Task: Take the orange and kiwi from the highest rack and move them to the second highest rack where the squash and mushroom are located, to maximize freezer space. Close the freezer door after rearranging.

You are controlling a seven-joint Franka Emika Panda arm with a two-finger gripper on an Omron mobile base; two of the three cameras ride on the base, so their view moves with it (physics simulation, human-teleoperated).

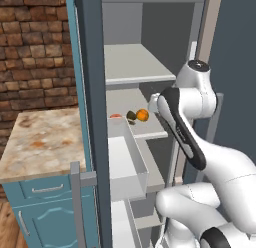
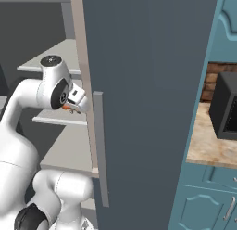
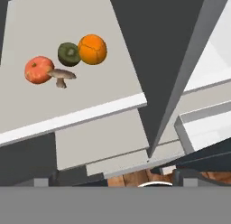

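In the hand view the orange and the dark green kiwi lie touching on a grey rack, beside the reddish squash and the brown mushroom. The base view shows this as the second highest rack, with the orange and kiwi on it. The highest rack above it is bare. My gripper is open, holds nothing, and hangs above and in front of the fruit. The freezer door stands open at the left.
A white bin on the open door's inside juts toward the racks. The neighbouring dark door with its grey handle is shut at my right. A marble counter and a black microwave flank the unit.
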